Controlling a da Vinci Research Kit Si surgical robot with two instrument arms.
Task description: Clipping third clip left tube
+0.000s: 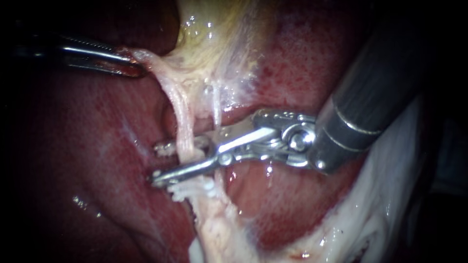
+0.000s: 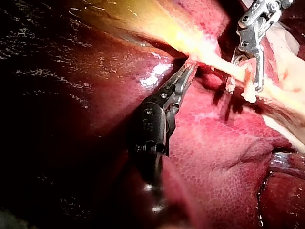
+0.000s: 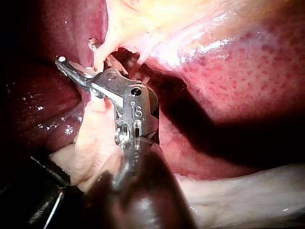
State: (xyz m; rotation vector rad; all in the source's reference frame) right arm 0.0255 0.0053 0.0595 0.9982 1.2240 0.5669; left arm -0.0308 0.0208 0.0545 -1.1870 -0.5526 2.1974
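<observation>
The right instrument comes in from the upper right. Its end effector is released: the two slim metal jaws stand apart with a clear gap. The left tube, a pinkish-white cord running down from the gallbladder, passes through that gap. One jaw lies on the far side of the tube and the other crosses its near side, so the end effector straddles the tube without pinching it. A thinner strand hangs beside the tube, closer to the hinge of the jaws. Just beyond the nearer jaw, small pale lumps sit on the tube; I cannot tell whether they are clips.

The left instrument enters from the upper left, well apart from the right instrument's end effector. Its end effector is clenched on pale tissue at the foot of the gallbladder, and this tissue stretches taut from the jaws towards the tube. The left wrist view shows the same closed grasp.

Dark red liver lies under and around both end effectors.
</observation>
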